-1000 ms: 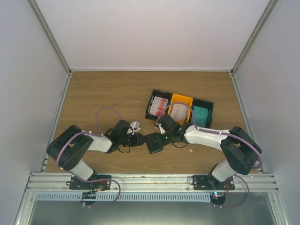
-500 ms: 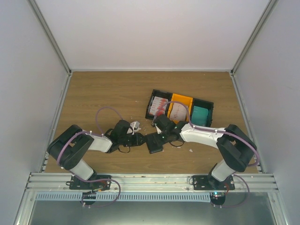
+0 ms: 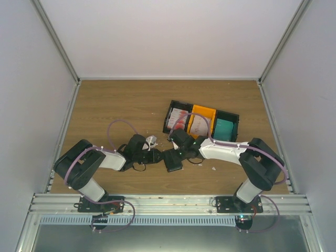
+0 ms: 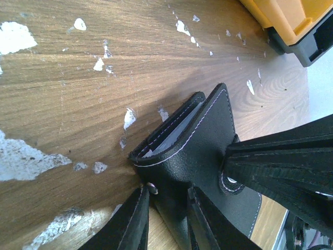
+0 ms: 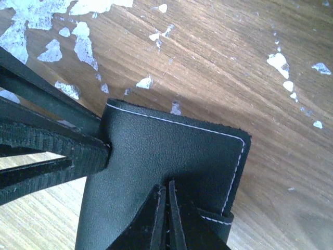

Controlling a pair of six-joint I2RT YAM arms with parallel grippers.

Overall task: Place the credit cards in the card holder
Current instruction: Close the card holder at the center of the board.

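Note:
The black card holder [image 3: 172, 160] lies folded on the wood between both grippers. In the left wrist view the card holder [image 4: 200, 140] shows a pale sliver in its open edge; I cannot tell whether that is lining or a card. My left gripper [image 3: 159, 156] [image 4: 167, 200] is part open at the holder's lower edge beside a snap stud. My right gripper [image 3: 176, 152] [image 5: 166, 192] is shut on the holder's stitched strap, tips against the cover [image 5: 166, 151]. Red-and-white cards [image 3: 177, 119], whitish cards [image 3: 199, 125] and teal cards [image 3: 226, 127] lie in trays.
The row of black and orange trays [image 3: 202, 108] stands behind the right arm; its orange corner [image 4: 291, 21] shows in the left wrist view. A white scrap [image 3: 151, 140] lies by the left wrist. Worn white patches [image 4: 15, 36] mark the wood. Walls enclose the table.
My right wrist has shifted a little left and away from me, closer over the card holder. The left arm and the holder have stayed in place.

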